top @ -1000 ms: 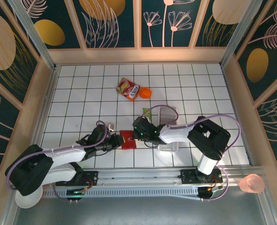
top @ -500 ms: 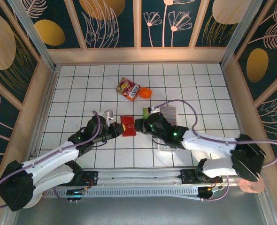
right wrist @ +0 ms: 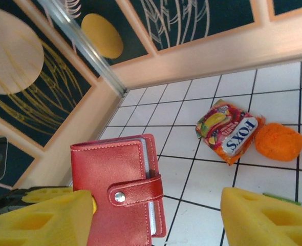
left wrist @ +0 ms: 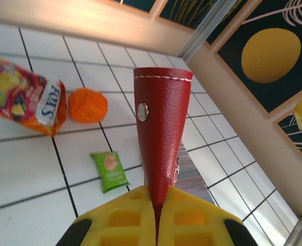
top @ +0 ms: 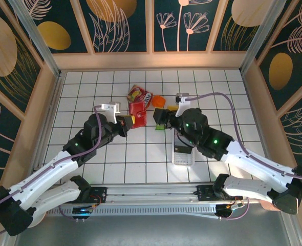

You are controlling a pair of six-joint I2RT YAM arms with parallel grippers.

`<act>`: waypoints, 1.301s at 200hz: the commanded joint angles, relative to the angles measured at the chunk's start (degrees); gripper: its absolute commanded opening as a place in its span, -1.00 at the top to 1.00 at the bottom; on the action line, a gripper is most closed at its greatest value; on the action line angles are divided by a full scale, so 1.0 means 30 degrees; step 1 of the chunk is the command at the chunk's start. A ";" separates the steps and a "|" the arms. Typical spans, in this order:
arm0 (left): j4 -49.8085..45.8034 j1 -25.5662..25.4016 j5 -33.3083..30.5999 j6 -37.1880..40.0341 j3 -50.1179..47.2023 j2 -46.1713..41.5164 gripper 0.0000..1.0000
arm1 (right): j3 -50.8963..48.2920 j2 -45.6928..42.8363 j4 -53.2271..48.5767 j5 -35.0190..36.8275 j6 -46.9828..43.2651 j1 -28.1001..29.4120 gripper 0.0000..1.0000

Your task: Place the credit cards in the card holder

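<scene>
The card holder is a red wallet, snapped closed, held up off the tiles. My left gripper is shut on its lower edge, and in the left wrist view the card holder rises edge-on from between the yellow fingers of that gripper. My right gripper stands open just right of it. In the right wrist view the card holder faces the camera, between the wide-apart fingers of that gripper, with no finger closed on it. A grey ridged stack, seemingly the credit cards, lies behind the holder.
A white tray lies on the tiles under the right arm. A red-and-yellow snack packet and an orange lump sit further back. A small green packet lies on the tiles. Wooden walls enclose the table.
The left gripper has lifted the card holder off the tiles and carried it toward the back. The right gripper has opened and moved back and right with its arm.
</scene>
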 commanded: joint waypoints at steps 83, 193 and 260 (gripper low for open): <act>0.3689 -0.0099 0.1845 0.2766 0.0537 -0.0847 1.00 | 0.2560 0.3031 -0.0771 -0.4138 0.1764 -0.0223 0.02; 0.3873 -0.0087 0.2308 0.1773 -0.0122 -0.1055 1.00 | 0.4415 0.5466 -0.0955 -0.4970 0.1373 -0.0729 -0.17; 0.3931 -0.0083 0.2248 0.1490 -0.0192 -0.1280 1.00 | 0.3995 0.6025 -0.1109 -0.4753 0.1435 -0.0799 -0.15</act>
